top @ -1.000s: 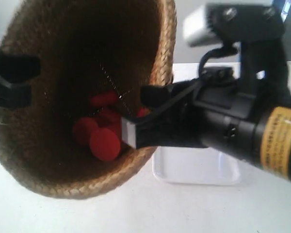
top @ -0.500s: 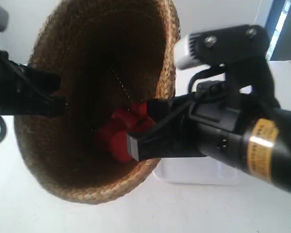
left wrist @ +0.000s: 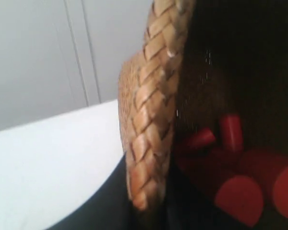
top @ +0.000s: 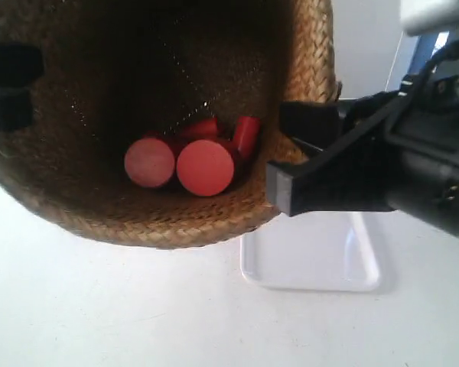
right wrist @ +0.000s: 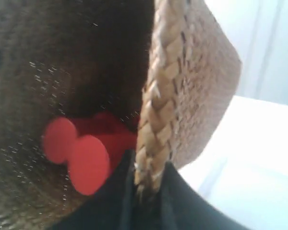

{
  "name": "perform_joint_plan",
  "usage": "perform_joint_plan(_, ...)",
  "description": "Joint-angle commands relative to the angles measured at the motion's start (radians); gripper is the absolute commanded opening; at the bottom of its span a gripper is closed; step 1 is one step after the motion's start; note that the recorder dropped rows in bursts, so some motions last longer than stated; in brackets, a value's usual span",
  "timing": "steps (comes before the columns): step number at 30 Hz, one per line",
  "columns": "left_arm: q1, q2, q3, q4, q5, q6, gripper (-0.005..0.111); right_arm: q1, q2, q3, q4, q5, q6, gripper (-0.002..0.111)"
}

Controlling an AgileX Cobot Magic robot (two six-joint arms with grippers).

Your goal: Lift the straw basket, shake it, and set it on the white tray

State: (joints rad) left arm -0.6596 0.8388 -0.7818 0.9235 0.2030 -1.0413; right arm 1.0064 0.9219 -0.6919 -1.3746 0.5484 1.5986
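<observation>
The straw basket [top: 176,222] hangs in the air close to the exterior camera, tipped with its mouth toward it. Red cylinders [top: 206,167] lie inside. My right gripper [right wrist: 146,191] is shut on the braided rim [right wrist: 158,120], one finger inside and one outside; in the exterior view it is the black gripper [top: 306,164] at the right. My left gripper [left wrist: 149,211] is shut on the opposite rim [left wrist: 153,124], seen as the black gripper [top: 8,84] at the exterior view's left. The white tray [top: 314,260] lies on the table below and behind the basket, partly hidden by it.
The white table [top: 99,306] stretches under the basket. A pale wall [left wrist: 38,57] stands behind the table. The red cylinders [right wrist: 89,165] also show inside the basket in the right wrist view.
The basket has swung up and toward the exterior camera, filling more of the view. The red cylinders have rolled forward inside it. Both grippers keep their hold on the rim.
</observation>
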Motion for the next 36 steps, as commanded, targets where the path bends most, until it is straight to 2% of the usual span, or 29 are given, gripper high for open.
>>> perform_joint_plan(1,0.018,0.049,0.039,-0.049,-0.112,0.033,0.0,-0.033,0.076,0.011,0.045,-0.035,-0.056,0.0)
perform_joint_plan(4,0.008,-0.059,0.002,-0.069,-0.158,0.041,0.0,0.007,-0.025,-0.048,0.089,-0.238,-0.093,0.0)
perform_joint_plan(6,0.008,-0.059,0.022,-0.06,-0.109,0.074,0.0,0.012,0.005,-0.044,0.036,-0.185,-0.056,0.0)
perform_joint_plan(9,0.035,0.072,0.105,-0.045,-0.051,0.056,0.0,-0.025,0.176,0.001,-0.026,-0.027,0.012,0.0)
perform_joint_plan(11,0.03,0.079,0.104,-0.087,-0.113,0.024,0.0,-0.023,0.22,-0.017,0.062,-0.059,-0.012,0.0)
perform_joint_plan(13,-0.002,0.002,0.074,-0.077,-0.203,0.028,0.0,0.025,0.158,-0.057,0.126,-0.204,-0.094,0.0)
perform_joint_plan(14,-0.021,-0.037,0.039,-0.059,-0.203,0.039,0.0,0.056,0.112,-0.08,0.121,-0.211,-0.113,0.0)
perform_joint_plan(17,-0.027,-0.07,0.018,-0.013,0.013,0.109,0.0,0.111,0.06,-0.102,0.054,-0.009,-0.153,0.0)
perform_joint_plan(19,0.002,-0.01,0.044,0.003,0.081,0.064,0.0,0.079,0.117,-0.07,-0.048,0.158,-0.107,0.0)
perform_joint_plan(21,0.005,-0.002,0.035,-0.053,0.018,0.057,0.0,0.067,0.141,-0.091,0.044,0.185,-0.207,0.0)
perform_joint_plan(23,-0.015,-0.07,0.002,-0.08,-0.11,0.095,0.0,0.108,0.083,-0.161,0.23,0.133,-0.377,0.0)
perform_joint_plan(24,-0.021,-0.094,-0.009,-0.077,-0.124,0.113,0.0,0.133,0.038,-0.186,0.266,0.078,-0.406,0.0)
perform_joint_plan(26,-0.02,-0.091,0.011,-0.056,0.02,0.14,0.0,0.141,0.013,-0.159,0.139,-0.018,-0.332,0.0)
perform_joint_plan(28,0.003,0.003,0.063,-0.038,0.095,0.096,0.0,0.101,0.096,-0.082,-0.047,0.098,-0.099,0.0)
perform_joint_plan(30,0.005,0.053,0.082,-0.076,0.018,0.074,0.0,0.057,0.179,-0.041,-0.046,0.107,-0.057,0.0)
perform_joint_plan(32,-0.014,0.031,0.056,-0.094,-0.091,0.079,0.0,0.074,0.165,-0.063,0.079,0.038,-0.115,0.0)
perform_joint_plan(34,-0.031,-0.025,0.007,-0.081,-0.072,0.11,0.0,0.119,0.078,-0.095,0.08,-0.069,-0.164,0.0)
perform_joint_plan(36,-0.019,-0.045,0.004,-0.044,0.007,0.133,0.0,0.135,0.04,-0.097,0.007,-0.047,-0.156,0.0)
